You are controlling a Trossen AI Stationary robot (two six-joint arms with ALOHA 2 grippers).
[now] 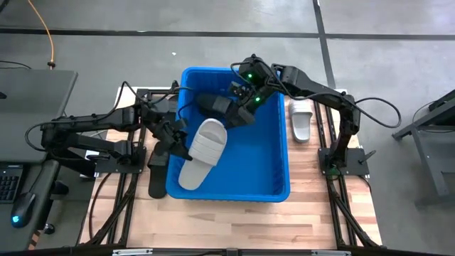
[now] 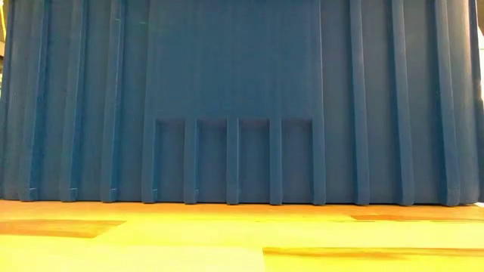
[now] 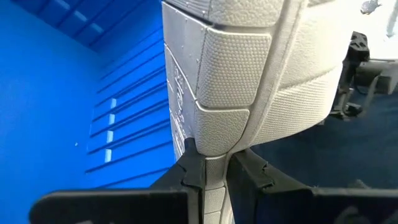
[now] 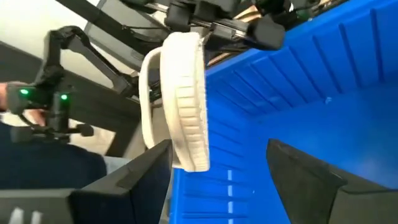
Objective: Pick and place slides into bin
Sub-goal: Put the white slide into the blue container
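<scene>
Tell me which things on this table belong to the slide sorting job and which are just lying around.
Part of the job:
- large blue ribbed plastic bin
- white ridged slide, held over the bin by the left gripper
- black slide inside the bin under the open right gripper
- white slide right of the bin
- black slide left of the bin

Lying about:
- orange cable on the floor

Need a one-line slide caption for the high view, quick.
Left end effector holds a white slide over the blue bin; right end effector open above.
</scene>
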